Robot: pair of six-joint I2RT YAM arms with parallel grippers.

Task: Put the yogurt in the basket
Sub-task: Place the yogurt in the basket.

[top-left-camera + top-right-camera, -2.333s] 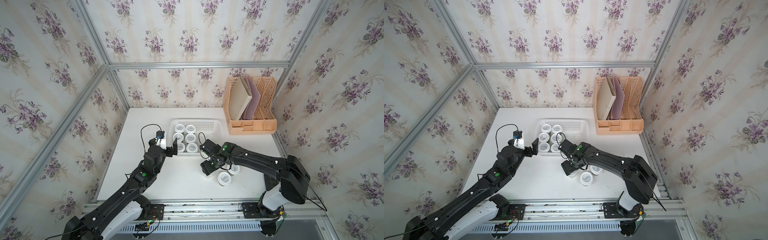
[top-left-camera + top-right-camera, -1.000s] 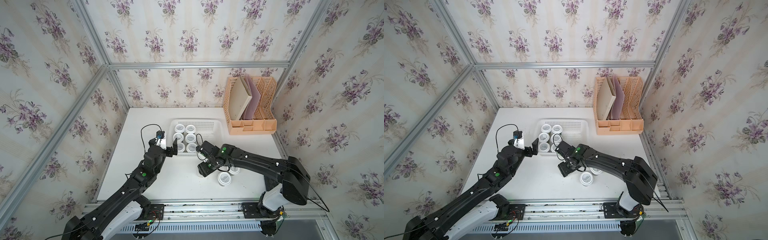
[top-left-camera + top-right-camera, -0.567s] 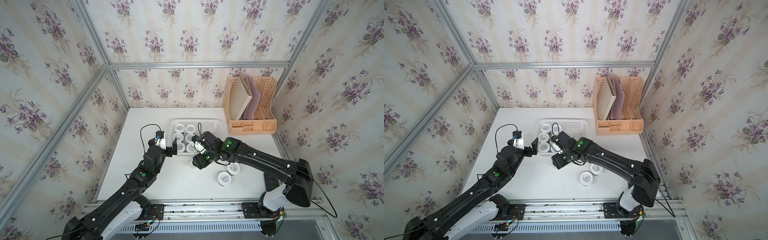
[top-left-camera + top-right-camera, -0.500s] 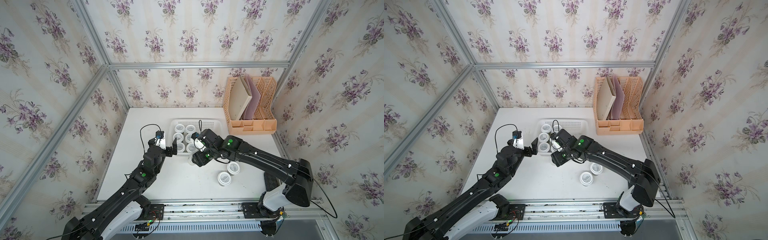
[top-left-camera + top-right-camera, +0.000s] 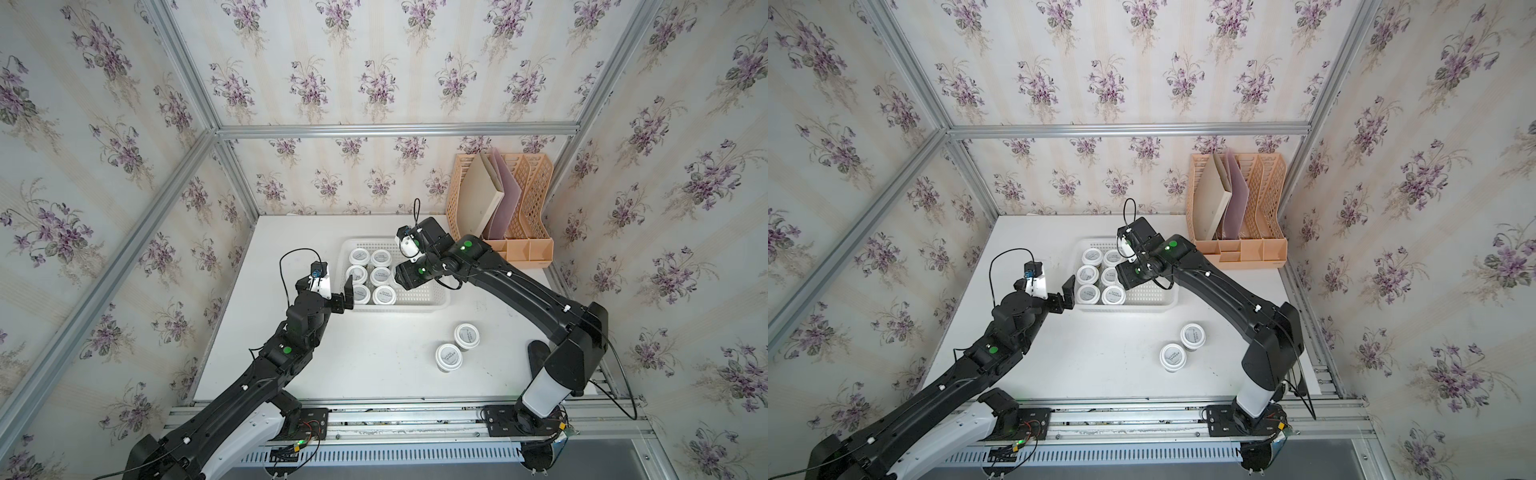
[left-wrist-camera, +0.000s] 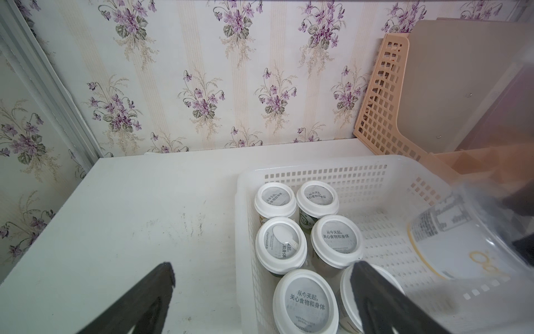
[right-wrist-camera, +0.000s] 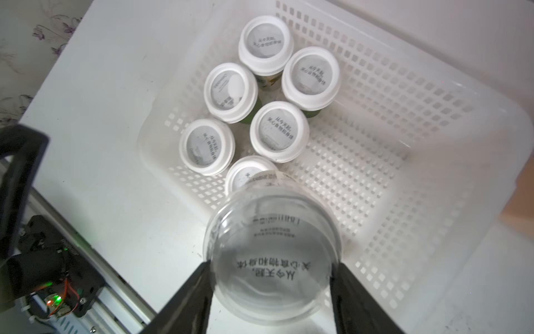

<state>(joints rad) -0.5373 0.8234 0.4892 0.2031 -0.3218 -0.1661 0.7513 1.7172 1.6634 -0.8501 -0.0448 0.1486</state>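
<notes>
One yogurt cup [image 7: 271, 245] clamped in part-open jaws of right tool [image 7: 270, 269], hanging over bare floor of basket [image 7: 375, 144], six packed cups [image 7: 278, 131] just beyond tool.

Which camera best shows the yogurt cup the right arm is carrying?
The right wrist view: the held cup is close up, clamped by the right gripper. The left wrist view shows it blurred; in both top views the arm hides it.

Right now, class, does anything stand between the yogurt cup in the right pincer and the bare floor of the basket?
Nothing visible does. The right pincer holds the cup above the basket; its bare floor lies open beside the six cups inside. The nearest of those is partly hidden behind the held cup.
</notes>
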